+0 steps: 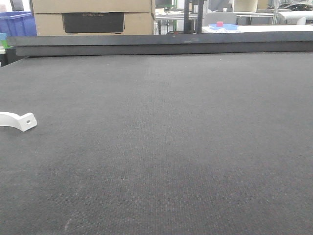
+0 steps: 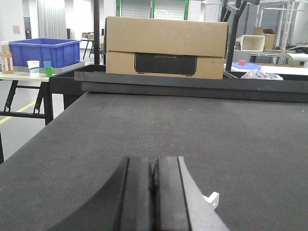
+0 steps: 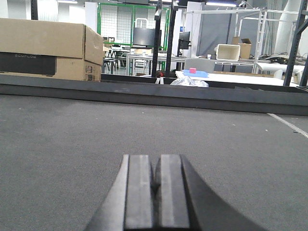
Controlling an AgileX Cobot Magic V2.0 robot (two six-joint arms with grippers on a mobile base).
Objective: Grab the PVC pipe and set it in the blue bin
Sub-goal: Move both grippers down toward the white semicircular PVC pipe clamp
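Now the left gripper point(image 2: 153, 167) and the right gripper point(image 3: 155, 164) are both pressed together, holding nothing. The PVC pipe point(image 2: 212, 198) lies just beside the left one, at four o'clock, so that arm is nearer. The blue bin point(image 2: 44, 52) sits far off at ten o'clock.

left jaws: two black flat-faced pads point(image 2: 139, 192), rounded outer shoulders | right jaws: matching black pads point(image 3: 139, 192), flared base
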